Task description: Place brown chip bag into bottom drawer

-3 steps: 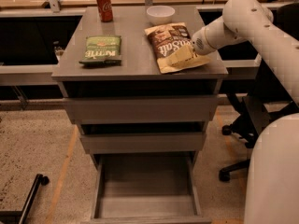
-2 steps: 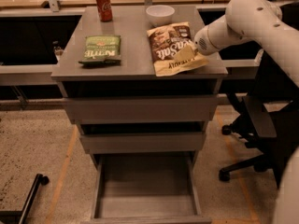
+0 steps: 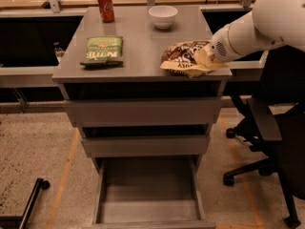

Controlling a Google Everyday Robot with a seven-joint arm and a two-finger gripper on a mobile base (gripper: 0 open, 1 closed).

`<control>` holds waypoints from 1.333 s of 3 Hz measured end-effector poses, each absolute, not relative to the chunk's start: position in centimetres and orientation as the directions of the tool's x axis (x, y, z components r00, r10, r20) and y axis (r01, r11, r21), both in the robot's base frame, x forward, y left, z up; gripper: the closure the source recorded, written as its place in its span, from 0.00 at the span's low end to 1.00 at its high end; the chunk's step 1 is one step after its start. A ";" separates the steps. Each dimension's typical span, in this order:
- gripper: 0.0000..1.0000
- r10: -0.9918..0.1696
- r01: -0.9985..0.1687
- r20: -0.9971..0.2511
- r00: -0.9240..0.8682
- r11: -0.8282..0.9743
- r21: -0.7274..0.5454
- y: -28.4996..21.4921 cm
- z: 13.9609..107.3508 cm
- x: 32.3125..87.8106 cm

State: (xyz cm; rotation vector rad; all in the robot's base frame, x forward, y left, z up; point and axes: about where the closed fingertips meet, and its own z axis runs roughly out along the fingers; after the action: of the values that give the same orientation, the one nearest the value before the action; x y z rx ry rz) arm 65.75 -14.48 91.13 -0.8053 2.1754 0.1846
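The brown chip bag (image 3: 183, 57) is crumpled and tilted at the front right corner of the grey cabinet top (image 3: 143, 46), its cream lower edge hanging just past the rim. My gripper (image 3: 206, 57) is at the bag's right side, shut on the bag, with the white arm coming in from the upper right. The bottom drawer (image 3: 147, 187) is pulled open below and holds nothing; the two drawers above it are closed.
A green chip bag (image 3: 102, 50) lies on the left of the top, with a red soda can (image 3: 106, 6) and a white bowl (image 3: 163, 16) at the back. A black office chair (image 3: 271, 142) stands right of the cabinet. A black bar (image 3: 31, 202) lies on the floor at lower left.
The bag has gone from lying face up to crumpled and lifted, and has moved toward the front right edge with my gripper. The view of the cabinet is unchanged.
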 end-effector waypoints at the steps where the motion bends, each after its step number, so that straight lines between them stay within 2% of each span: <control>1: 1.00 -0.472 -0.626 -0.724 -0.503 0.777 -0.072 -14.7 90.5 59.8; 3: 1.00 -0.492 -0.764 -0.654 -0.574 0.609 0.212 -11.3 84.2 48.4; 4: 1.00 -0.497 -0.768 -0.645 -0.580 0.597 0.232 -10.8 83.9 47.6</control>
State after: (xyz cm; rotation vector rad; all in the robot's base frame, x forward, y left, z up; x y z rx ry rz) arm 47.65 -10.84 83.87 -1.0006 2.2984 0.6817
